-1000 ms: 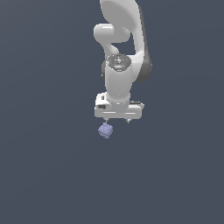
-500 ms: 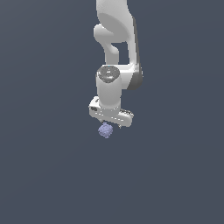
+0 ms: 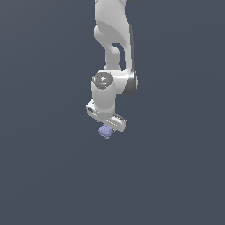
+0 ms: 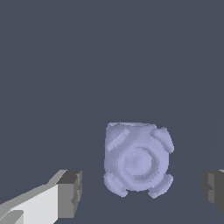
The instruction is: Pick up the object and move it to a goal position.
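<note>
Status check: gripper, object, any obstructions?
Gripper open, jaws either side of the lavender object, not touching. Object not gripped. Nothing in the way.

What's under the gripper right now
The lavender-blue blob sits below the open gripper, between its fingers with gaps either side. What lies beneath the blob is covered.

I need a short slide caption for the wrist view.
Open jaws flank the lavender-blue object, touching neither side, before the grasp.
</note>
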Motion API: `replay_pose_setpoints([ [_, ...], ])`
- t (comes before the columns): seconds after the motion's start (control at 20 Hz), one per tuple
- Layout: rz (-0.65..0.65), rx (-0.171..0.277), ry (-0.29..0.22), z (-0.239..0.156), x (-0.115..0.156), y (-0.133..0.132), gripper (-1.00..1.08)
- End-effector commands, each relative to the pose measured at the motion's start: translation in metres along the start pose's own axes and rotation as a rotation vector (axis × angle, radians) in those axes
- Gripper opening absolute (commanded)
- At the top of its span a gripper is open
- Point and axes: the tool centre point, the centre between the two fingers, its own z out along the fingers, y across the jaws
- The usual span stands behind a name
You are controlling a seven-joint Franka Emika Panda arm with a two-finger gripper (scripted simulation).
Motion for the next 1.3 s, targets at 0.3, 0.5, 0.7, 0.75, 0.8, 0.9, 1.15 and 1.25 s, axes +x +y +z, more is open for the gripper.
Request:
replay_pose_setpoints([
  [0.3, 0.027, -0.002, 0.000, 0.005, 0.001, 0.004, 1.00],
  [0.5, 0.028, -0.002, 0.000, 0.016, 0.000, 0.004, 1.00],
  [0.7, 0.031, -0.003, 0.000, 0.036, 0.000, 0.005, 1.00],
  [0.75, 0.031, -0.003, 0.000, 0.040, 0.000, 0.005, 1.00],
  [0.8, 0.032, -0.003, 0.001, 0.044, 0.000, 0.005, 1.00],
  [0.9, 0.032, -0.003, 0.001, 0.050, 0.000, 0.005, 1.00],
  [1.15, 0.032, -0.003, 0.001, 0.054, 0.001, 0.004, -1.00],
  [1.25, 0.032, -0.003, 0.001, 0.054, 0.001, 0.004, -1.00],
])
